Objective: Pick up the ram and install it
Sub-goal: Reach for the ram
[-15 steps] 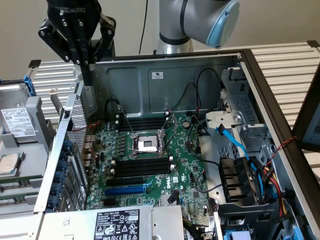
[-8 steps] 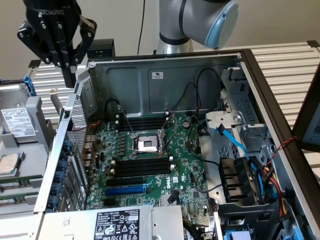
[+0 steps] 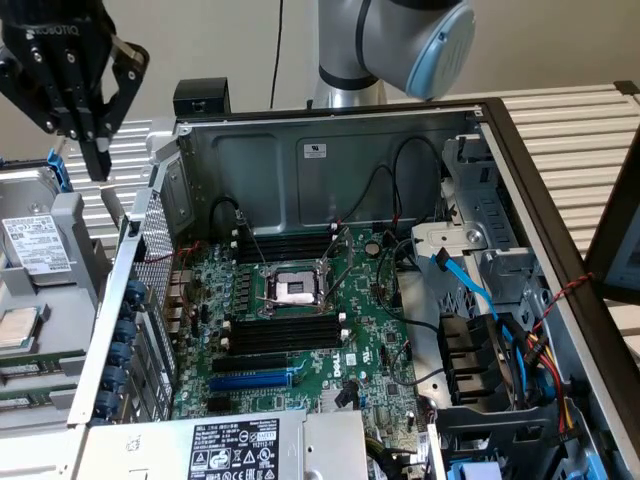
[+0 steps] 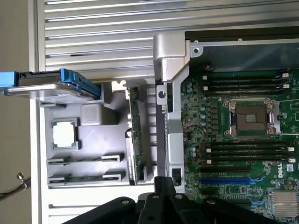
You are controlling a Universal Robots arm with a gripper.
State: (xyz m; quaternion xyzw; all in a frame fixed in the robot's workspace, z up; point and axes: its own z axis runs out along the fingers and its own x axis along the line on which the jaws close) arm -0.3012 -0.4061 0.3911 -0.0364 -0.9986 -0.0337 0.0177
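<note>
The ram [image 4: 135, 133] is two thin green sticks standing on their edges in slots of the grey tray [image 4: 100, 140], at its near end. My gripper [image 3: 97, 160] hangs high above the tray at the exterior view's left, with its black fingers together and nothing between them. In the wrist view the gripper [image 4: 164, 183] shows to the right of the ram, well above it. Long black memory slots [image 3: 285, 335] lie empty on both sides of the processor socket [image 3: 292, 288] on the green motherboard.
The tray also carries a hard drive in a blue caddy [image 4: 56, 88] and a loose processor [image 4: 64, 134]. A blue expansion slot [image 3: 250, 380] lies below the memory slots. Cables [image 3: 470, 290], a drive cage and the case walls crowd the exterior view's right.
</note>
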